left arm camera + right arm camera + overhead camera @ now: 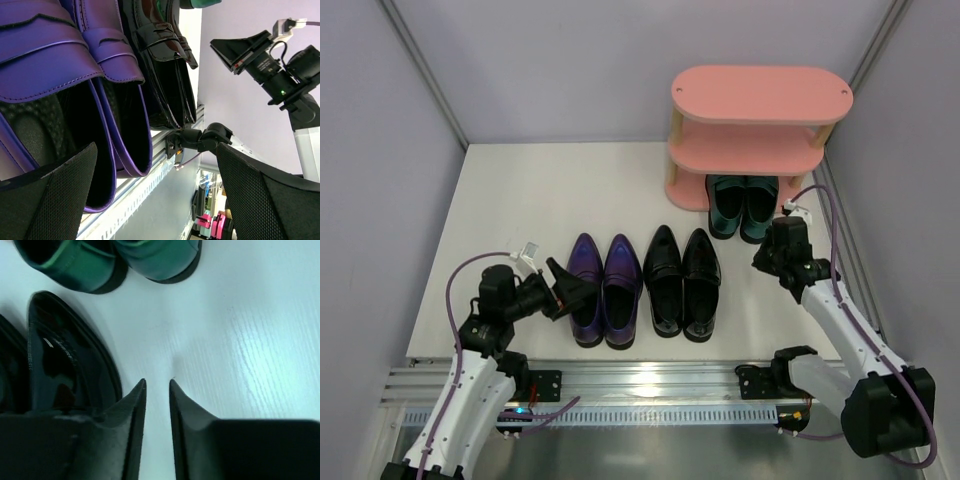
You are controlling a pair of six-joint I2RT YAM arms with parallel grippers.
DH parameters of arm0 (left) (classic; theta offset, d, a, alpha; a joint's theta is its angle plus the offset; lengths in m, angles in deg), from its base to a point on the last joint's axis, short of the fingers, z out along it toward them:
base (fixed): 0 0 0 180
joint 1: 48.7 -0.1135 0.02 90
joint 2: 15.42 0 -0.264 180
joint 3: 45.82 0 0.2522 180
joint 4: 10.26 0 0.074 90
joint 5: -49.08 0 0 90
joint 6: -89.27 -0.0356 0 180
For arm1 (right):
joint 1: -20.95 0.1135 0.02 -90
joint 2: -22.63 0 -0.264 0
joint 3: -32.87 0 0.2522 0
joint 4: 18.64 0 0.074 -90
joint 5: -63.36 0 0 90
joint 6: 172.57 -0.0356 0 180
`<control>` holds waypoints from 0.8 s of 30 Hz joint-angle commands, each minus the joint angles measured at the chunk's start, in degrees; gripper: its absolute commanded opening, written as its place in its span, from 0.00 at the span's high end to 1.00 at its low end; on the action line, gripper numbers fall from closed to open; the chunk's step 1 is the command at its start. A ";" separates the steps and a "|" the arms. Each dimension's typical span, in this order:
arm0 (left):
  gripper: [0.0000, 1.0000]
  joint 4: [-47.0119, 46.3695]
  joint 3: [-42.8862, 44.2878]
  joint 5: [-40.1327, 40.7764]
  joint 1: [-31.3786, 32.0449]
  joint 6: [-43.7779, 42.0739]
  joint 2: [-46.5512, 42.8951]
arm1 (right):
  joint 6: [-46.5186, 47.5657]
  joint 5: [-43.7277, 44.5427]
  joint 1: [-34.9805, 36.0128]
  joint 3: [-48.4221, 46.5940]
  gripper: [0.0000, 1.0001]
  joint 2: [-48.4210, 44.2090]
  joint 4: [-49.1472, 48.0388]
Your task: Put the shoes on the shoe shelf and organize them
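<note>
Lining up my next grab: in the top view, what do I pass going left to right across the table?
Left gripper → purple pair → black pair → green pair → right gripper. The shelf overlaps the last three, so I skip it.

Three shoe colours sat against a pink shelf and a white table.
The purple pair had a metallic sheen shading to blue (with dark, mesh-textured linings). The black pair was glossy with pale reflections, and the green pair was a deep teal-green with black soles. The shelf's posts were pale wood and the walls were pale lilac.
</note>
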 commanded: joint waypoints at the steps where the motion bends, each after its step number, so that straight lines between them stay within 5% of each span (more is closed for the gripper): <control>1: 0.00 -1.90 -0.65 -0.77 0.09 0.19 -0.39 | -0.65 0.83 0.04 1.54 0.68 0.85 -3.38; 3: 0.00 -2.17 -1.00 -0.68 0.00 0.54 -0.74 | -0.56 2.14 0.04 1.89 0.28 2.96 -4.53; 6: 0.00 -2.17 -1.18 -0.51 0.09 0.45 -0.83 | -0.03 3.29 0.04 2.07 0.17 6.55 -6.98; 24: 0.00 -1.73 -2.40 0.02 0.00 -0.16 -1.97 | -0.21 7.25 -0.31 -11.28 0.18 33.98 -19.39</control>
